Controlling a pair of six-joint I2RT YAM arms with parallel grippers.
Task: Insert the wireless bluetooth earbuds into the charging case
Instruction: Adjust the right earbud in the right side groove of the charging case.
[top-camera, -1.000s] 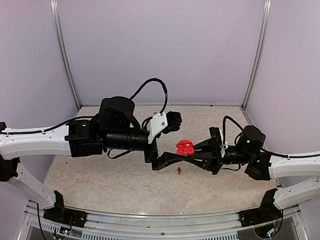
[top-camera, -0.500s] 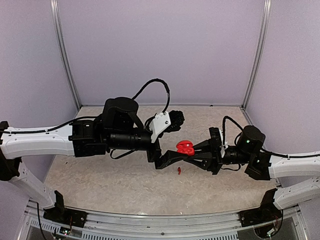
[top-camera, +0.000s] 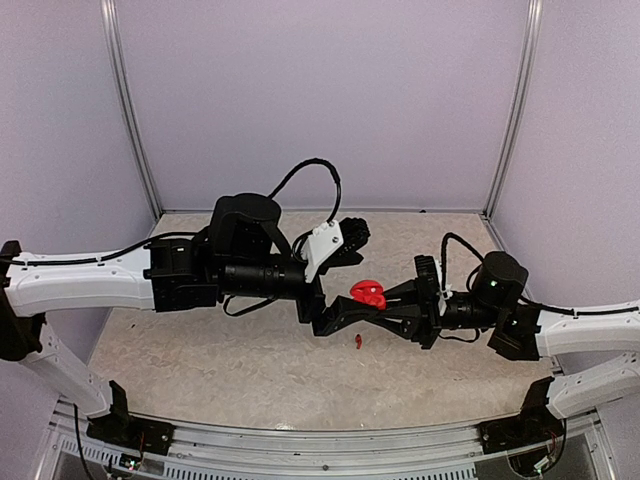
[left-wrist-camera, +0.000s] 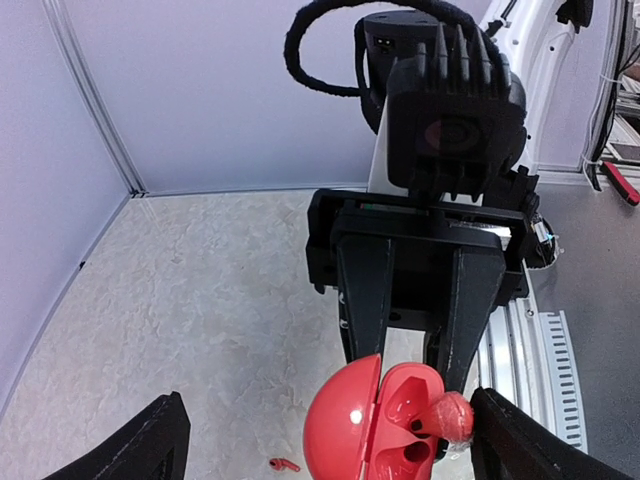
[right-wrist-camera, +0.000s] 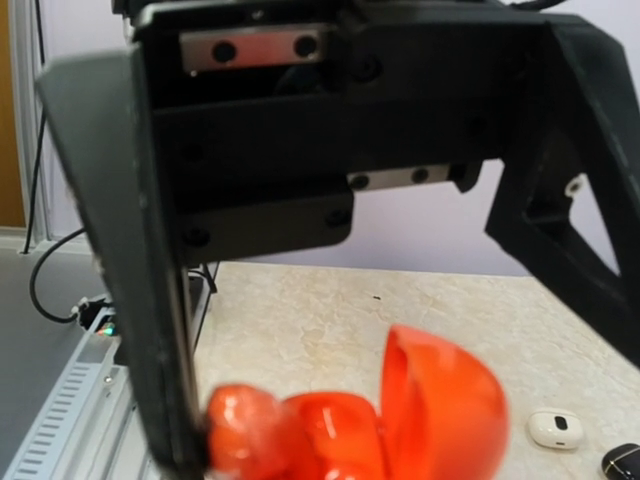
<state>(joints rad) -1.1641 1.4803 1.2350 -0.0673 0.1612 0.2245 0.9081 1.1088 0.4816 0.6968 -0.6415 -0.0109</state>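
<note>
Steadiness is counting: right gripper (top-camera: 380, 300) is clamping the open red charging case (left-wrist-camera: 385, 425) over the table's (top-camera: 200, 370) middle; left gripper (top-camera: 338, 278), spread wide, is facing it; red earbud (top-camera: 358, 341) is lying beneath.

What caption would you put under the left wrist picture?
Right gripper holds the open red charging case; a red earbud lies on the table.

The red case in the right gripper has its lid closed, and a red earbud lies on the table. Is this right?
No: the left wrist view shows the red case open. The right gripper holds it, and a red earbud lies on the table.
</note>
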